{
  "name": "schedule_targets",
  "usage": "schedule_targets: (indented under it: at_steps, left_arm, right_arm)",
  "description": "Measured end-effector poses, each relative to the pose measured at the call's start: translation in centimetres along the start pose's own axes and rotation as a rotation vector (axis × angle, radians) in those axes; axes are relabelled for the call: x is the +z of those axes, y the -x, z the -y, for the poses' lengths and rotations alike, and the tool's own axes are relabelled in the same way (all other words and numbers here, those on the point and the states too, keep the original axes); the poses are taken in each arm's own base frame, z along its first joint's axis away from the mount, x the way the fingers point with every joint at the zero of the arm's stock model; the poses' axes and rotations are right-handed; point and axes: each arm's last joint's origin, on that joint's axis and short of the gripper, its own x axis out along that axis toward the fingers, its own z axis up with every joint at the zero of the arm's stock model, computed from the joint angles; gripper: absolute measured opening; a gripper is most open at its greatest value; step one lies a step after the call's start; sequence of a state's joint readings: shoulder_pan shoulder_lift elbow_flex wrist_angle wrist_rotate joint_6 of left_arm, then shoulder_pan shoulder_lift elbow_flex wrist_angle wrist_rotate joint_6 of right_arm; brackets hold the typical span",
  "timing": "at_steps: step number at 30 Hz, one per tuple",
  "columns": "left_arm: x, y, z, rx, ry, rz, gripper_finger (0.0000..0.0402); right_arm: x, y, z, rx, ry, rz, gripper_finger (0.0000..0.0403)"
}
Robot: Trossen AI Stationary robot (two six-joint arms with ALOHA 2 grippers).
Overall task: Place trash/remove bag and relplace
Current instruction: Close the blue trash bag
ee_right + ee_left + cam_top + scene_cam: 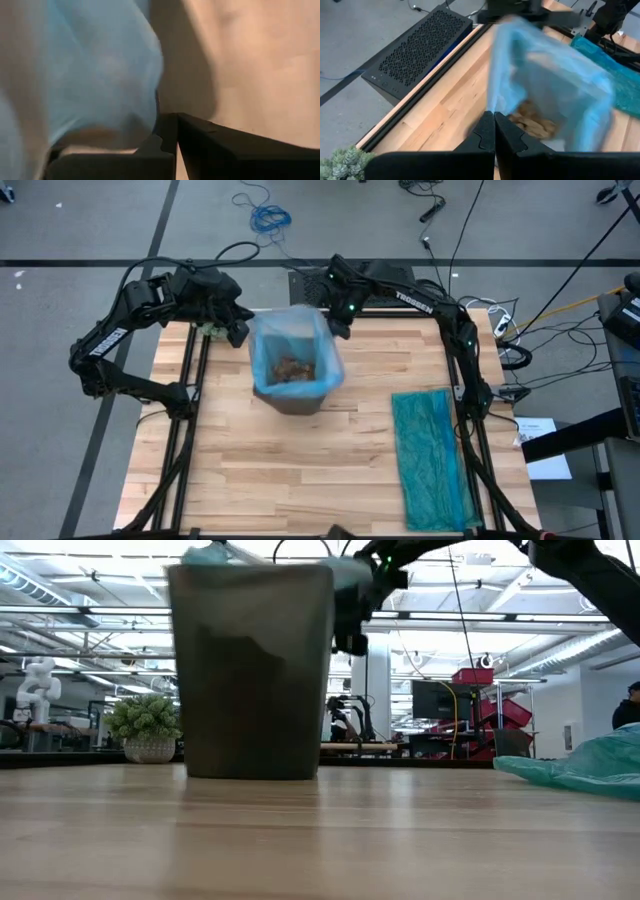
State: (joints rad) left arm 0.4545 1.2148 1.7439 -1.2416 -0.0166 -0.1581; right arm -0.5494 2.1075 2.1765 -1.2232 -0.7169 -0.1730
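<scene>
A light butcher-block table [330,470] framed by black rails stands on a grey floor strewn with black, blue and yellow cables, where a dark bin [255,675] sits toward the far-centre of the boards, lined with the sky-blue bag [293,350] whose rim is drawn up above the bin's edge. Brown wads of trash [295,367] lie inside the liner. The left gripper [238,332] is at the bag's left rim, its fingers [485,135] clenched together on the thin blue plastic; the right gripper [338,322] is at the opposite rim, its jaws likewise pressed together against the plastic, though whether a fold is actually pinched there cannot be told. A darker teal bag [430,460] lies flat along the table's right side, well apart from the bin. A small green fuzzy plant [145,720] in a pale pot stands at the table's far-left corner, just beside the left arm. A black perforated box [415,50] rests on the floor beyond the table's far edge. At table height, the room behind opens into a bright workshop with ceiling trusses and strip lights, a white robot [38,685] at left, a monitor [435,700] and red equipment [490,715] at right.
</scene>
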Motion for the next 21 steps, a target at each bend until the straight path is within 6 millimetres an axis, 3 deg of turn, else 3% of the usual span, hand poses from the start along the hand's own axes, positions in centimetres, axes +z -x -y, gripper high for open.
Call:
schedule_targets:
  at_steps: [4, 8, 13, 18, 21]
  left_arm:
    - [-0.1, 0.0, 0.0, 0.001, -0.014, -0.007, 0.0000]
    - [-0.1, 0.0, 0.0, -0.001, -0.017, -0.007, 0.0000]
    - [0.0, 0.0, 0.0, -0.009, -0.017, -0.006, 0.0000]
    - [0.1, 0.0, 0.1, -0.044, -0.018, 0.004, 0.0000]
    - [0.2, 0.0, 0.2, -0.053, -0.017, 0.014, 0.0000]
  right_arm:
    - [-0.7, 0.2, -3.9, 0.154, 0.000, -0.057, 0.0000]
    - [-0.7, 1.3, -7.2, 0.078, 0.034, -0.038, 0.0000]
    - [-0.5, 5.5, -9.3, -0.071, -0.030, 0.130, 0.0009]
    - [-0.2, 9.7, -12.0, -0.052, -0.029, 0.345, 0.0052]
    - [0.1, 10.5, -13.6, 0.000, 0.014, 0.419, 0.0087]
